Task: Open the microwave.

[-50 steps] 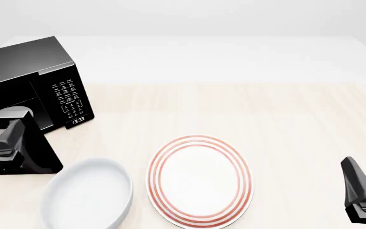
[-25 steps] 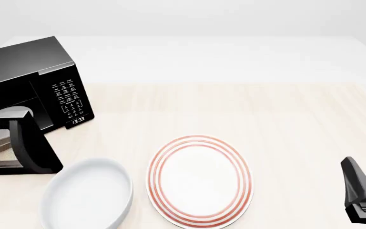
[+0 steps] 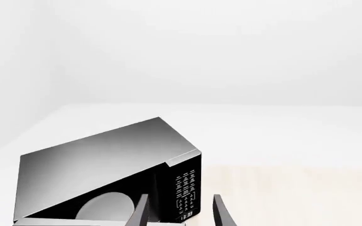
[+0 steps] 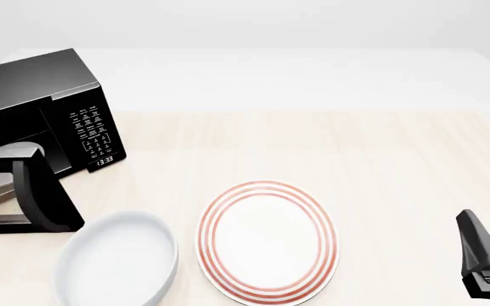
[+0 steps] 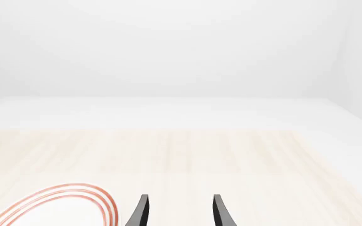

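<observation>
1. My left gripper (image 3: 177,214) now sits higher and farther toward 9 o'clock, off the microwave (image 4: 45,121) door (image 4: 45,194).
2. I see it barely showing at the frame's edge.

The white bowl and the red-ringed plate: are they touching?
Apart. The front view shows a strip of bare table between the white bowl and the red-ringed plate; their rims do not meet.

Black microwave (image 4: 66,121) sitting at ten o'clock with door (image 4: 45,197) swinging open, white bowl (image 4: 117,261) at seven, red-ringed plate (image 4: 267,239) lying centre, right gripper (image 4: 486,262) waiting at four
</observation>
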